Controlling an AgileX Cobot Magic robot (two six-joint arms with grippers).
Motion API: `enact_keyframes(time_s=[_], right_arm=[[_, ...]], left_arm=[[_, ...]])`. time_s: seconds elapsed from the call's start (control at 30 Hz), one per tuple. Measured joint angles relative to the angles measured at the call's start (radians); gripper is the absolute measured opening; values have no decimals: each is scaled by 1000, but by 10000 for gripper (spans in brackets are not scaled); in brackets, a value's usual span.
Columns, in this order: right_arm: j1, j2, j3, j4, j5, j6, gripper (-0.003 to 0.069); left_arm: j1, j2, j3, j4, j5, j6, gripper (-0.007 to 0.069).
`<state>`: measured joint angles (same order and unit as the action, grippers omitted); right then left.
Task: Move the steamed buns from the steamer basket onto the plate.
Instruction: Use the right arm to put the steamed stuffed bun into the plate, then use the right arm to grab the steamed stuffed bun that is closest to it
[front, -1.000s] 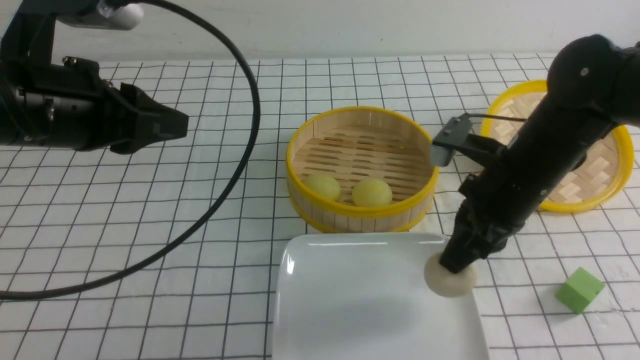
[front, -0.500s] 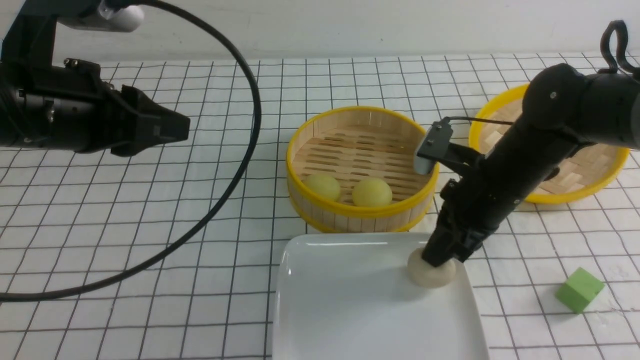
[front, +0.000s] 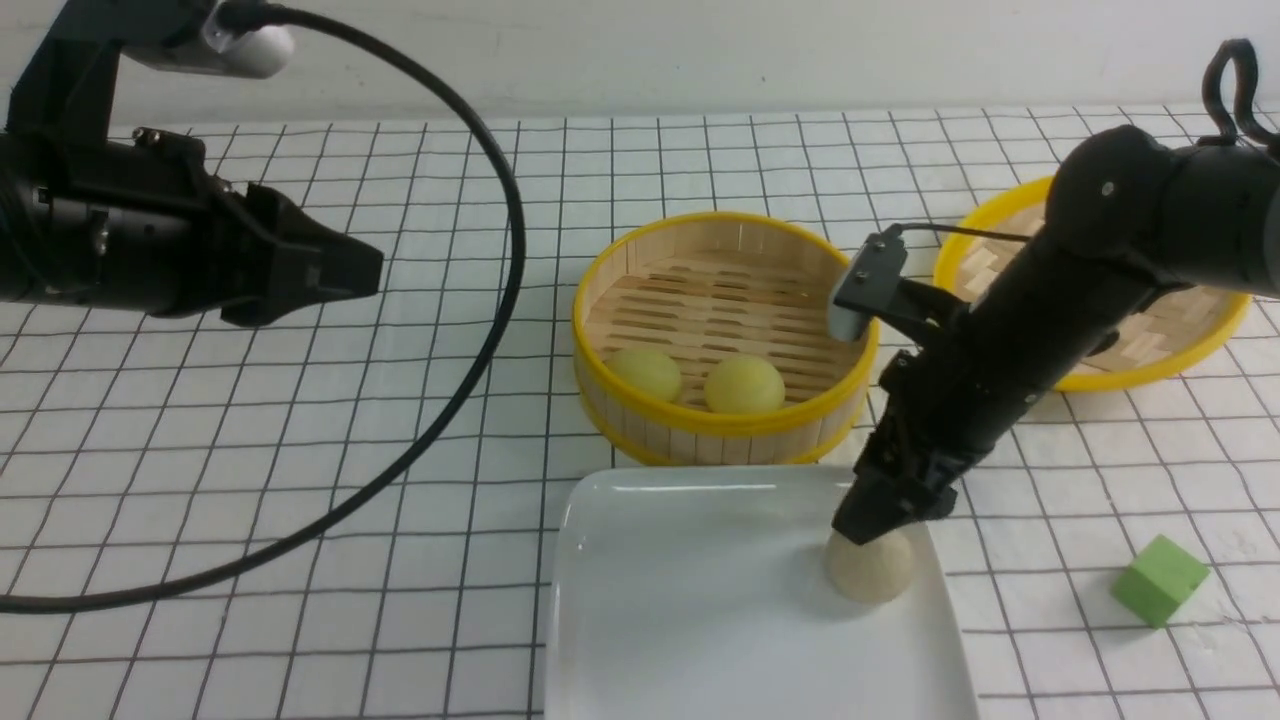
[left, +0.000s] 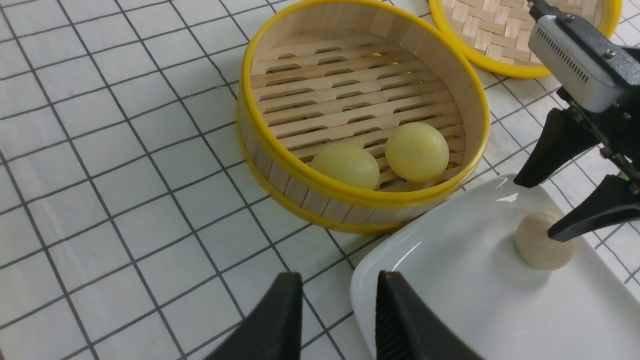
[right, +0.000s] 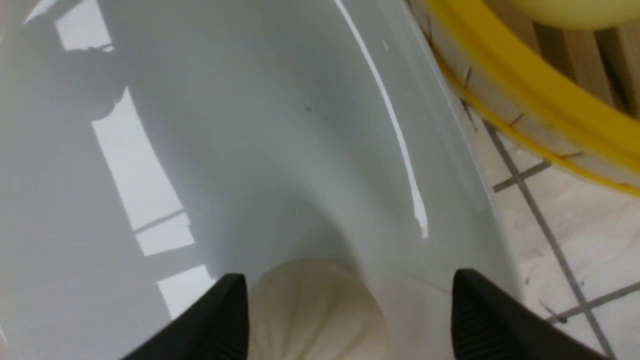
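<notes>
One pale, pleated bun (front: 868, 572) is sitting on the glossy white plate (front: 700, 600), near its right edge.
The right hand (front: 866, 524) is hanging over it, fingers spread wide, gripping nothing. Two smooth yellow buns (front: 744, 385) are lying in the round slatted bamboo steamer basket (front: 720, 440). The left hand (front: 370, 265), narrowly parted, is hovering empty above the tabletop (front: 300, 450).

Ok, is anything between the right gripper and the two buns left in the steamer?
Nothing covers the steamer basket; its lid lies apart on the right. Only its near wall separates the right gripper from the left bun and right bun, so go in from above.
</notes>
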<state>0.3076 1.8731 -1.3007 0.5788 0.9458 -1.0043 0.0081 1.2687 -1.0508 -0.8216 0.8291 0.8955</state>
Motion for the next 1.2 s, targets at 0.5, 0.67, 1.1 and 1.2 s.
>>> enact_keyframes(time_s=[0.5, 0.67, 1.1, 1.2], right_arm=[[0, -40, -211, 19, -87, 35, 481], [0, 36, -211, 39, -152, 7, 477], [0, 161, -239, 259, -213, -148, 476], [0, 190, -240, 273, -215, -150, 476]], left_arm=[[0, 0, 0, 6, 10, 0, 242], [0, 0, 0, 6, 16, 0, 242], [0, 0, 0, 6, 25, 0, 242], [0, 0, 0, 6, 29, 0, 242]])
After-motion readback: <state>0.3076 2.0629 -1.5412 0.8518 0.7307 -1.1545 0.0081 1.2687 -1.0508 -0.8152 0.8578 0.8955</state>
